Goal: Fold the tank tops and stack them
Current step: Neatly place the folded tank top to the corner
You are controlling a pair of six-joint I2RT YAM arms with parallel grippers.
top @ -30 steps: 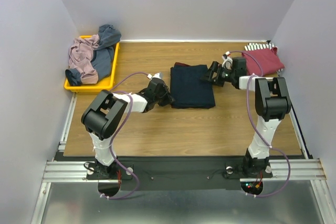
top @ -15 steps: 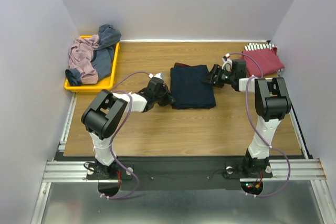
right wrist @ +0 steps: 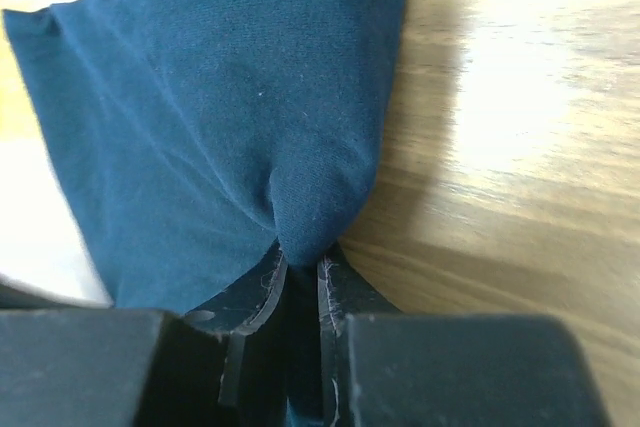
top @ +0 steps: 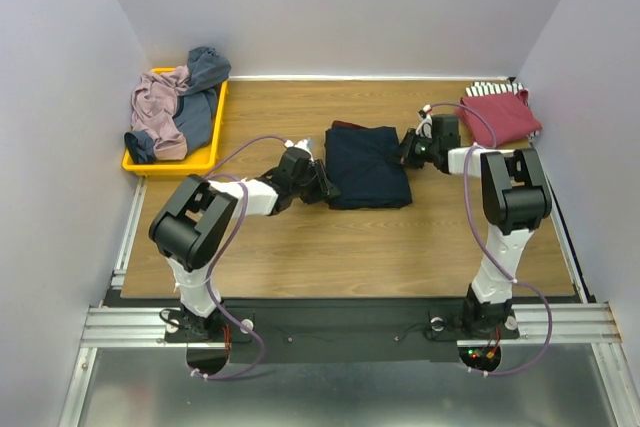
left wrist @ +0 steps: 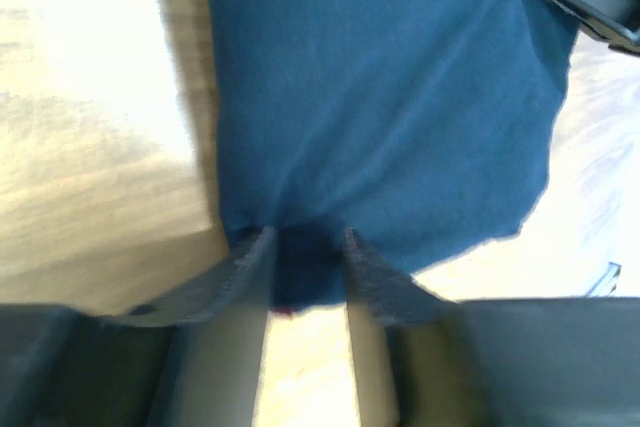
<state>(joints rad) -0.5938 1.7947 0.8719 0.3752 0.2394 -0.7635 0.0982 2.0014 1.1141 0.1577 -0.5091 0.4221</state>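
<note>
"While the navy jersey (top: 367,164) lies as a folded rectangle in the middle of the table (top: 400,237), which step does the robot seem to be on?"

"Most likely a last fold or a lift toward the stack. The right tool (top: 408,150) is all but closed, nipping a ridge of the jersey's right edge, which the right wrist view shows puckered between the fingers (right wrist: 262,292). The left tool (top: 322,185) sits at the lower left corner with its jaws apart. That corner lies between the fingers (left wrist: 240,272), and they do not look clamped on it."

"And the other tops?"

"The dark red top (top: 500,115) lies folded on the striped top (top: 488,89) at the upper right of the frame. The mauve top (top: 155,107) and grey-blue top (top: 205,72) are heaped in the yellow tray (top: 170,162) at the upper left."

"What does the next move call for?"

"Probably a release at the left corner, so the right tool alone can pull the jersey toward the stack. Carried by the right edge alone, the fold could sag open on the way to the pile."
</note>
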